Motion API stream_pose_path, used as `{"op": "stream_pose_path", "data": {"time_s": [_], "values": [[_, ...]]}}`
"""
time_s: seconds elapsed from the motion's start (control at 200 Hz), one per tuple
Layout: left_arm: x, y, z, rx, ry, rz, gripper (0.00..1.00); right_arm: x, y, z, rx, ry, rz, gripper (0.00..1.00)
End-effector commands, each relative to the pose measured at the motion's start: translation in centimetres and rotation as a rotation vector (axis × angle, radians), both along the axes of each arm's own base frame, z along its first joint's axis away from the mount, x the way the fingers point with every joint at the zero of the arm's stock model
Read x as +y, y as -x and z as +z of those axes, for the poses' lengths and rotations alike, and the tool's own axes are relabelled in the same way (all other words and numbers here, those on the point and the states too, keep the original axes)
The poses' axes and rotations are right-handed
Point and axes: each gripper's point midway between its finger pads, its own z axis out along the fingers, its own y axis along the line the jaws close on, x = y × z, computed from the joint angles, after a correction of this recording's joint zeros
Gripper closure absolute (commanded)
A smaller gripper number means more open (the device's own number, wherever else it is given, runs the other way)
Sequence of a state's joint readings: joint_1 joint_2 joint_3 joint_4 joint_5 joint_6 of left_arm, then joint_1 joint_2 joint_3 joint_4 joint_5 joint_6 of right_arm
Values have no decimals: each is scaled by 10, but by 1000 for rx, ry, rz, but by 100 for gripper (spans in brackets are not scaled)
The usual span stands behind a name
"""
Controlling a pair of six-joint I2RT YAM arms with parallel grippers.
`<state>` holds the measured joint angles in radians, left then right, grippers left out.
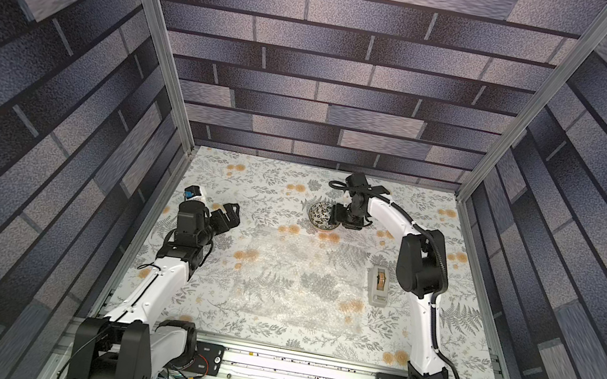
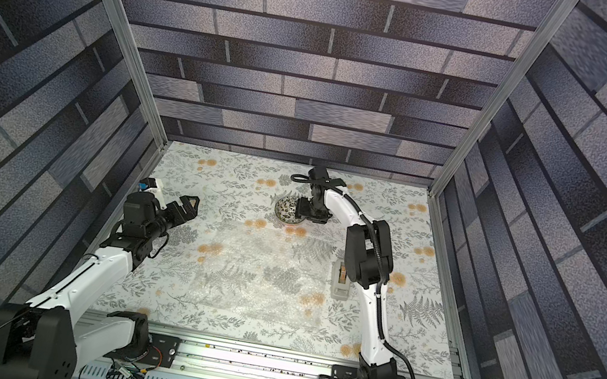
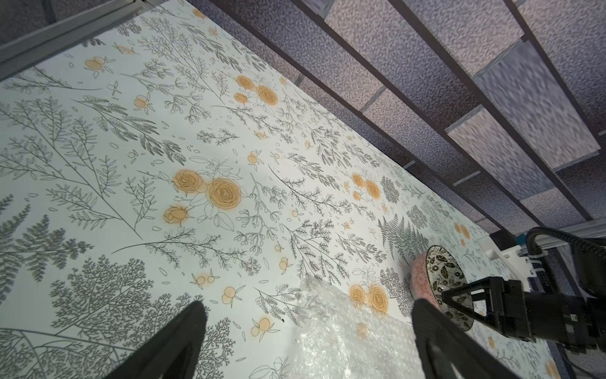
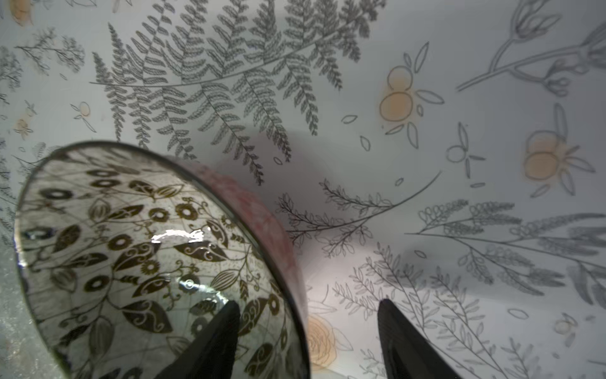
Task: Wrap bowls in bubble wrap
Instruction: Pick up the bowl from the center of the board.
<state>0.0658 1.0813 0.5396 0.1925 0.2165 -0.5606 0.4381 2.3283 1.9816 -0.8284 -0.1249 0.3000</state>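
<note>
The bowl (image 1: 320, 215) sits opening-up on the flower-printed table (image 1: 252, 181), toward the far side and near the middle from left to right in both top views. It lies just beyond the far edge of the bubble wrap (image 1: 298, 278). We cannot tell whether bowl and sheet touch. The sheet lies flat on the middle of the table, and the table print shows through it.

The right gripper (image 1: 335, 215) is at the right side of the bowl. In the right wrist view, its fingers (image 4: 213, 344) straddle the dark rim: one finger reaches inside the bowl (image 4: 131, 246), and the other stands outside the pinkish outer wall. We see bare table between the outer finger and the wall, so the fingers are spread and do not pinch the rim. The left wrist view shows the same gripper over the bowl (image 3: 439, 279).

The left gripper (image 1: 229, 216) hangs over the left side of the table, well apart from the bowl. Its fingers (image 3: 183, 344) are spread wide and hold nothing. A corner of the bubble wrap (image 3: 344, 328) shows between them.

A grey tape dispenser (image 1: 377, 286) stands just beside the right edge of the sheet, next to the right arm.
</note>
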Motion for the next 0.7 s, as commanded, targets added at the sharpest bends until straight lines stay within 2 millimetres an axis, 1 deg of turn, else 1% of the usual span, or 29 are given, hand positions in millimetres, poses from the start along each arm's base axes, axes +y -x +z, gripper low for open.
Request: {"op": "stream_pose_path", "data": {"time_s": [0.0,0.03,0.115,0.23,0.276,0.391,0.431,0.496,0.556,0.611,0.691], "values": [[-8,-4,7,-26,78,-30,0,-3,-1,5,5,11,-20,41],[-8,-4,5,-17,72,-29,0,-3,-1,3,7,13,-21,46],[-7,-7,4,-6,58,-33,0,-3,-1,-1,13,12,-24,55],[-3,-7,2,11,25,-13,0,-2,-3,2,0,5,-26,63],[1,-6,-1,25,-7,9,0,-1,-4,4,-7,0,-26,65],[2,-5,-4,37,-47,8,0,-1,-6,7,-19,-2,-30,75],[2,-4,-5,42,-58,12,0,0,-6,7,-20,-3,-28,81],[7,-3,-11,70,-109,46,0,0,-6,6,-18,-5,-27,96],[13,-2,-22,133,-178,77,0,1,-5,6,-14,-15,-24,97],[11,-4,-31,188,-212,53,0,5,-3,8,-12,-38,-15,98],[8,-7,-42,239,-200,46,0,11,4,23,-30,-94,-1,100]]}}
